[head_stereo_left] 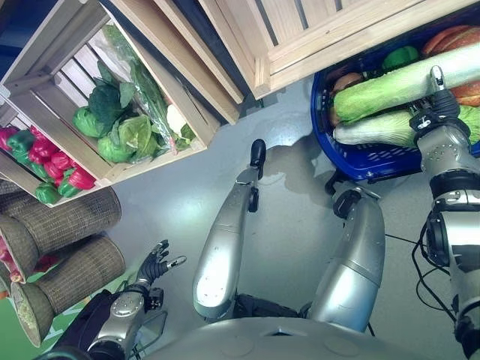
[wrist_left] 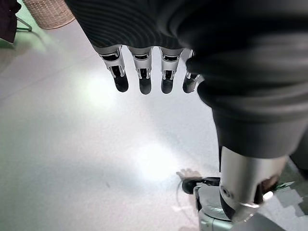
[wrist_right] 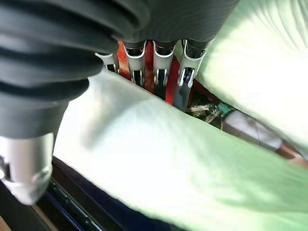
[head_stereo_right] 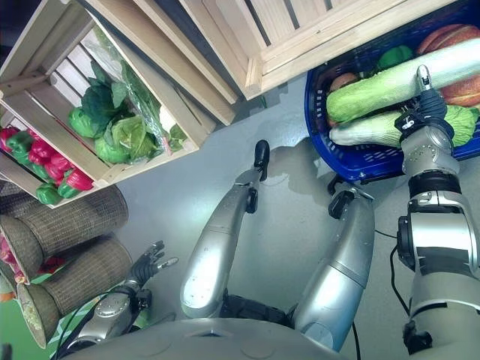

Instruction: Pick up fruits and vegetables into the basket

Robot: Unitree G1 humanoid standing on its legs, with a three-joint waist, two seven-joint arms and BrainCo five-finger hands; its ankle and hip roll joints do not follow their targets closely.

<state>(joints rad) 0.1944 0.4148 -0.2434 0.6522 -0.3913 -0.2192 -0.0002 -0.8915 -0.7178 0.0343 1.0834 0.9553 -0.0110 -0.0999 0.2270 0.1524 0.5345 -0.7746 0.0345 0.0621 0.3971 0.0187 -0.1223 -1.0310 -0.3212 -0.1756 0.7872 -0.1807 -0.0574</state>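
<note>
The blue basket (head_stereo_left: 361, 162) stands on the grey floor at the upper right. In it lie two long pale green cabbages (head_stereo_left: 390, 86) (head_stereo_left: 371, 129), a green pepper (head_stereo_left: 400, 57) and an orange vegetable (head_stereo_left: 450, 37). My right hand (head_stereo_left: 435, 109) reaches into the basket between the cabbages, open. In the right wrist view its straight fingers (wrist_right: 161, 72) run down behind one cabbage (wrist_right: 159, 154), with the other cabbage (wrist_right: 260, 62) beside them. My left hand (head_stereo_left: 154, 264) hangs at the lower left, open and holding nothing, fingers (wrist_left: 144, 72) straight above bare floor.
A tilted wooden crate holds leafy greens (head_stereo_left: 112, 120), and beside it are red and green peppers (head_stereo_left: 45, 157). Two wicker baskets (head_stereo_left: 67, 217) (head_stereo_left: 75, 277) lie near my left hand. Another wooden crate (head_stereo_left: 300, 37) stands just behind the blue basket.
</note>
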